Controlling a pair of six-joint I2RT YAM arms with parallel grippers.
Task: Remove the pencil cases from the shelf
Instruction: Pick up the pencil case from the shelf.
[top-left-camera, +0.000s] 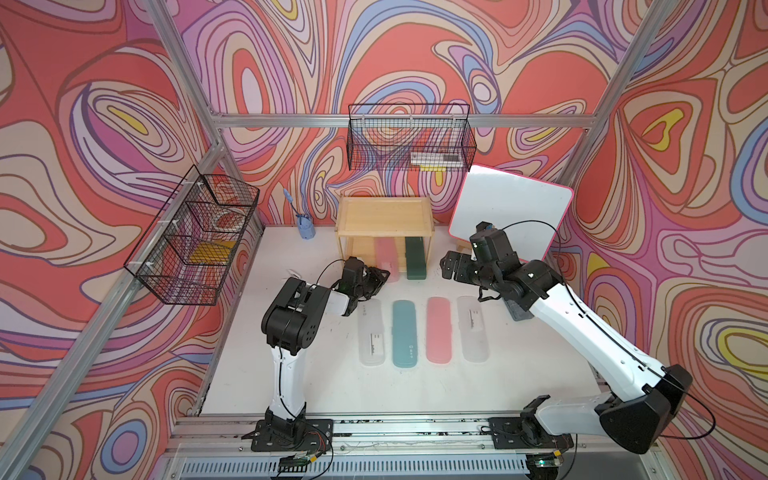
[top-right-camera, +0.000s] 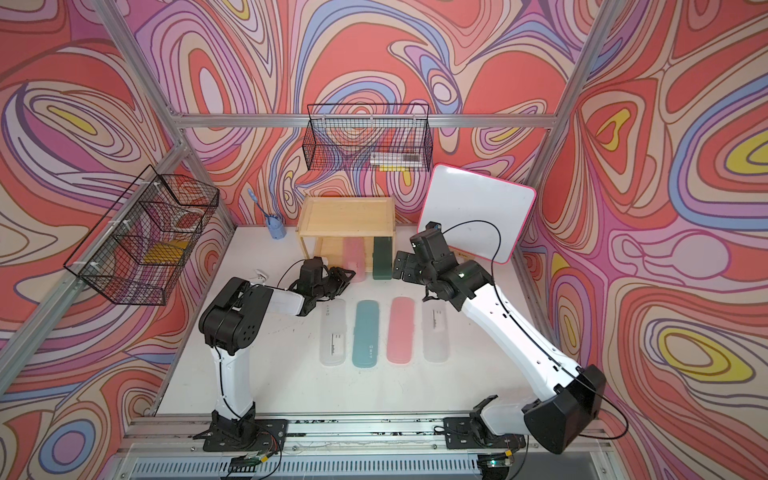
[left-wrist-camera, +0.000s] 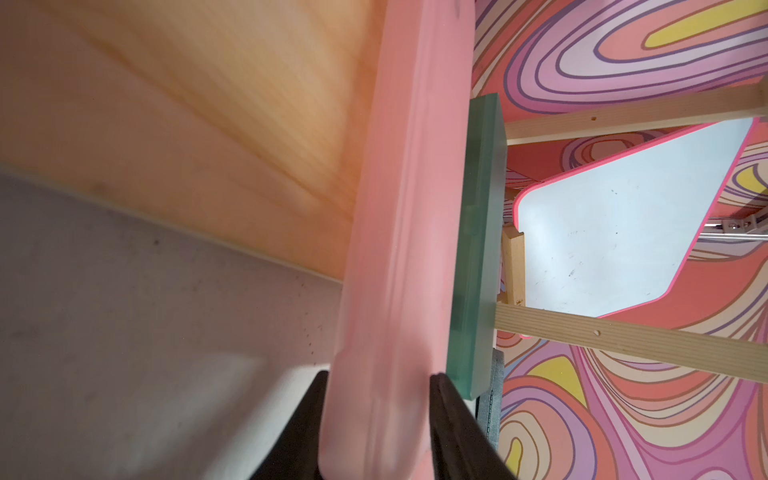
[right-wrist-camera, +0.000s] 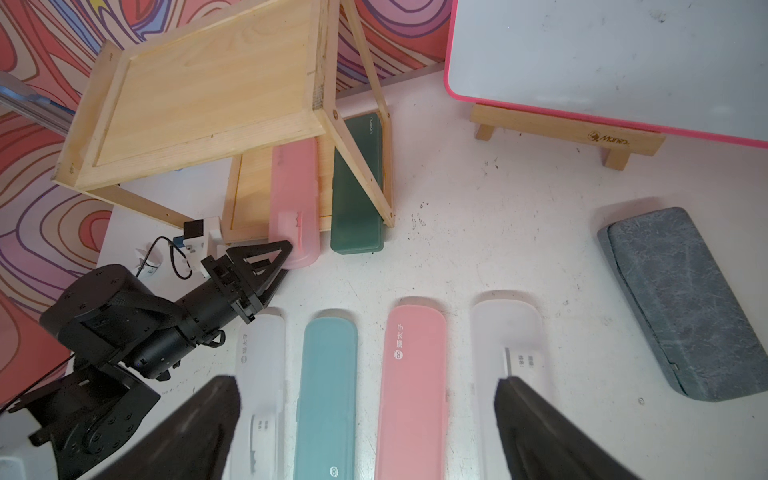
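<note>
The light-wood shelf (top-left-camera: 384, 216) stands at the back of the table. A pink pencil case (top-left-camera: 386, 257) and a dark green one (top-left-camera: 415, 257) lie side by side on its lower tray, their near ends sticking out. My left gripper (left-wrist-camera: 378, 386) is shut on the pink case's (left-wrist-camera: 407, 208) near end, one black finger above it and one below. To the right of the green case, my right gripper (top-left-camera: 451, 264) hovers open and holds nothing. In front of the shelf, two whitish cases (top-left-camera: 370, 332) (top-left-camera: 472, 328), a teal case (top-left-camera: 404, 332) and another pink case (top-left-camera: 439, 330) lie in a row.
A pink-rimmed whiteboard (top-left-camera: 511, 212) leans on a wooden stand at the back right, with a grey fuzzy block (right-wrist-camera: 681, 303) on the table before it. A blue holder (top-left-camera: 306, 228) stands left of the shelf. Black wire baskets hang on the back wall (top-left-camera: 409, 137) and left wall (top-left-camera: 195, 241).
</note>
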